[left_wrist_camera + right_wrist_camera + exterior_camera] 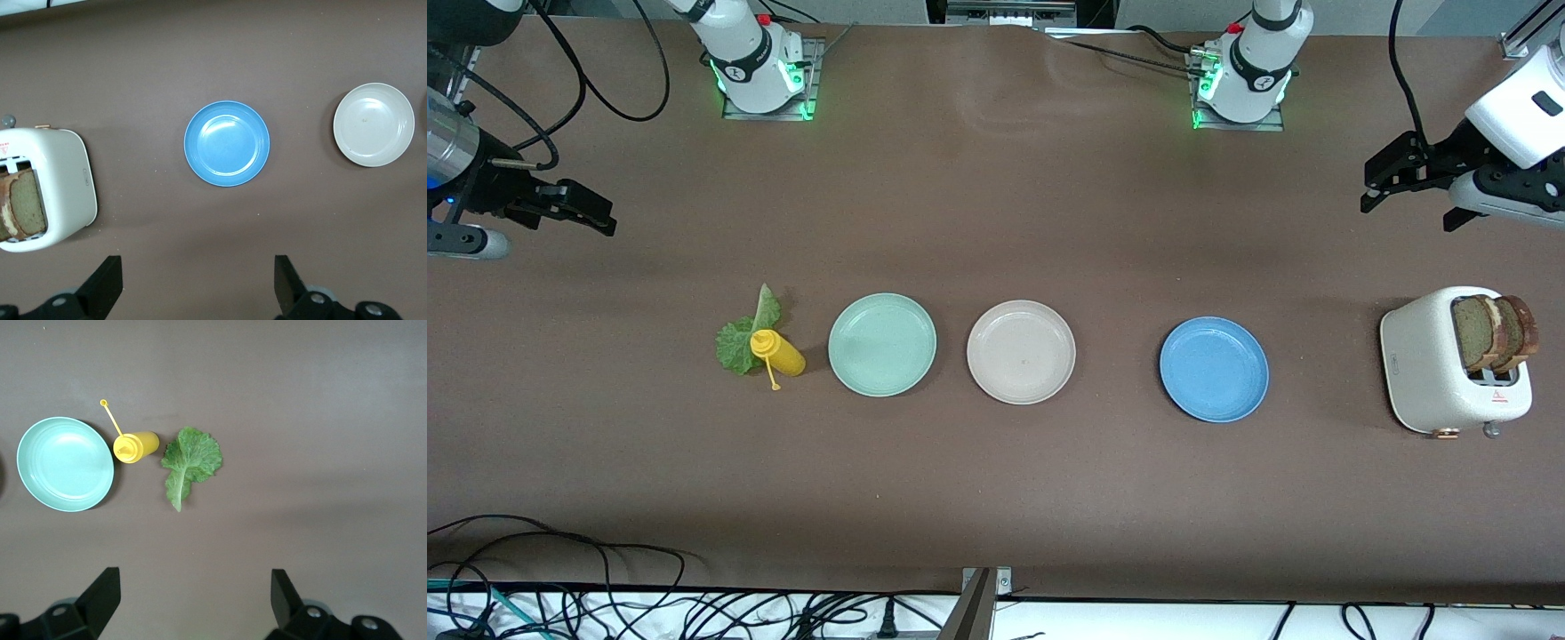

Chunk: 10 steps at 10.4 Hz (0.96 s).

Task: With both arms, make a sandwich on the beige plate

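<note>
Both grippers hang wide open and empty, operator: your left gripper [1405, 182] over bare table at the left arm's end, your right gripper [574, 209] over bare table at the right arm's end. Nothing is assembled yet; all steps remain, I judge. Your beige plate [1021, 352] sits empty between the equally empty mint plate [882, 344] and blue plate [1214, 369], both bread slices [1492, 331] stand in the toaster [1432, 373], and the lettuce [740, 342] lies on the table beside the yellow bottle [779, 352].
</note>
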### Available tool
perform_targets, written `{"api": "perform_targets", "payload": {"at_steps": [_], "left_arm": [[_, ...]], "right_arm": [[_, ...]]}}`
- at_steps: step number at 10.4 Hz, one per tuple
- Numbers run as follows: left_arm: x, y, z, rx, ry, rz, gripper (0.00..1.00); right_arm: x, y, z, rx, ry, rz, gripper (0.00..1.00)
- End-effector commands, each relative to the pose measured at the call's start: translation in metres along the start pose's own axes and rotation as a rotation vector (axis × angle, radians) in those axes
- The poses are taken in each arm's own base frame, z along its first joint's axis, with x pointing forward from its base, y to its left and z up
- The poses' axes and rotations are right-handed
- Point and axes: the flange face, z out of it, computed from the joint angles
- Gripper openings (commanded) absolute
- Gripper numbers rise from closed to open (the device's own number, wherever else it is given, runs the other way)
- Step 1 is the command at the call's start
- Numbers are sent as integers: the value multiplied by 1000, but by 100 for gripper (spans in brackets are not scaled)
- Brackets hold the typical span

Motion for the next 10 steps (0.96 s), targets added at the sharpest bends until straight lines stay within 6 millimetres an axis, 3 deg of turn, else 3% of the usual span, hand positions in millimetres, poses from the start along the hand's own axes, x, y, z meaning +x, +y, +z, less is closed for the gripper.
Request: {"api": "perform_targets", "payload": {"at_steps": [1, 10], "left_arm": [[-5, 0, -2, 21, -14, -25, 100], [-5, -3, 5, 42, -65, -22, 100]], "right_arm": [[-3, 1, -9, 10, 17, 40, 100], [-10, -21, -9, -37, 6, -16, 100]]}}
